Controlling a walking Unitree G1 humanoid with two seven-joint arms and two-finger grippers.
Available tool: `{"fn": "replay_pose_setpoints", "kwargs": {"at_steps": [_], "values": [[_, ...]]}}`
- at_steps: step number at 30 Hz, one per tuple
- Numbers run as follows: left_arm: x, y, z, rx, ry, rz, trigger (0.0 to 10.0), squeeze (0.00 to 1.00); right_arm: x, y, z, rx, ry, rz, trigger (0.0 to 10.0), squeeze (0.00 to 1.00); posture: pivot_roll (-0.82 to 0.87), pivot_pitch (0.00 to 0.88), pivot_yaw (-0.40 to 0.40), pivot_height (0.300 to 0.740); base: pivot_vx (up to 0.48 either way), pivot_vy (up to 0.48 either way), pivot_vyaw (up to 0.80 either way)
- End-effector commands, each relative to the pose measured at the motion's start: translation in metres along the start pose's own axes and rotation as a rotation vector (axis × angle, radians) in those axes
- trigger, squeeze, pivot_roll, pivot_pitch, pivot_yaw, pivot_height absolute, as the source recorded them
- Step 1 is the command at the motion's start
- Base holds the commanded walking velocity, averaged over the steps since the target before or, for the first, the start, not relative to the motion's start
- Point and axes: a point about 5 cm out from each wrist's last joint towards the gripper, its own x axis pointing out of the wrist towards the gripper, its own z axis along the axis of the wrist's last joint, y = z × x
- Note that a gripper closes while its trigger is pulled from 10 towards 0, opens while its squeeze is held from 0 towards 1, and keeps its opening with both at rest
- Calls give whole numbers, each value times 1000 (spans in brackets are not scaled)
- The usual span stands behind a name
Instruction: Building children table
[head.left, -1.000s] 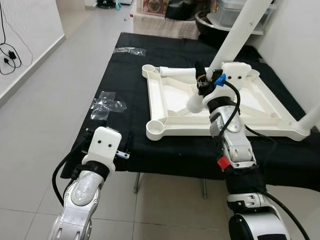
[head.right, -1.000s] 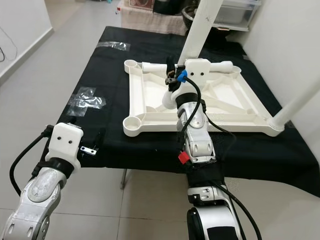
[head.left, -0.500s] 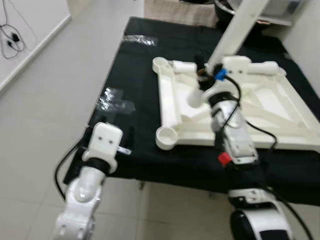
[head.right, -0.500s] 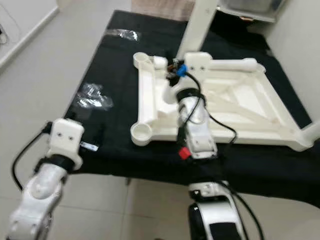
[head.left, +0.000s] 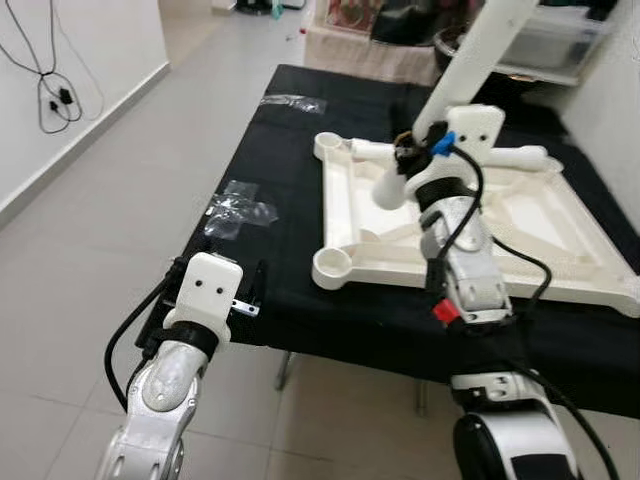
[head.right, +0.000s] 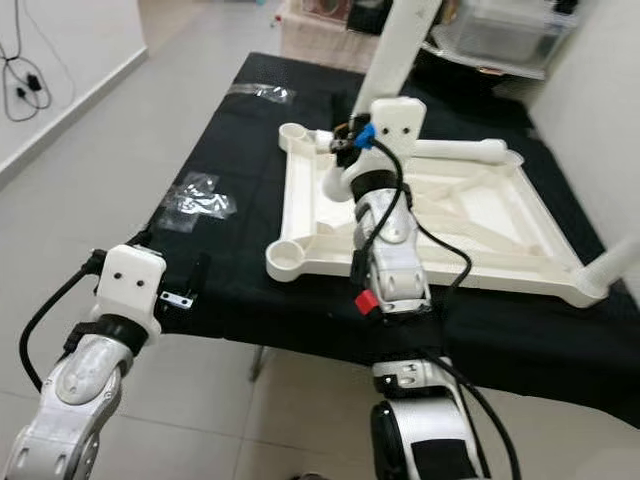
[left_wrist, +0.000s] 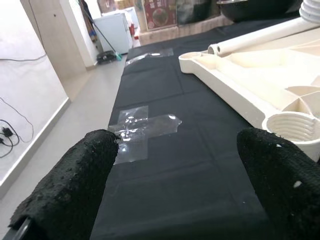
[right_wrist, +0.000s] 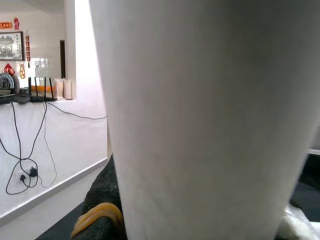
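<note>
One table leg (head.left: 478, 62), white plastic, clamped in right gripper (head.left: 407, 160).
Stiff, light, smooth; grip low near tabletop (head.left: 352, 268) socket. Left gripper (left_wrist: 175, 187) spread, table's near-left edge.

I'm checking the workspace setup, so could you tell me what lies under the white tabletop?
The tabletop lies upside down on a black cloth that also carries clear tape. What supports the cloth is covered.

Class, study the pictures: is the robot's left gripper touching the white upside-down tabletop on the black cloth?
Apart. In the left wrist view, bare black cloth lies between the open left gripper and the white tabletop.
</note>
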Motion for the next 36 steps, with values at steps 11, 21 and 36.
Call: {"fn": "replay_pose_setpoints", "kwargs": {"at_steps": [11,21,36], "values": [[-8,-13,2,-95,4,-79,10000,0,24,2,-14,118,126,206,10000,0,101,110,-102,740,0,0,0],[-34,-34,11,-133,17,-197,10000,0,48,0,3,329,246,728,10000,0,135,225,-131,740,0,0,0],[-50,-31,15,-138,50,-199,10000,0,29,9,-7,306,299,1147,10000,0,158,306,-143,740,0,0,0]]}}
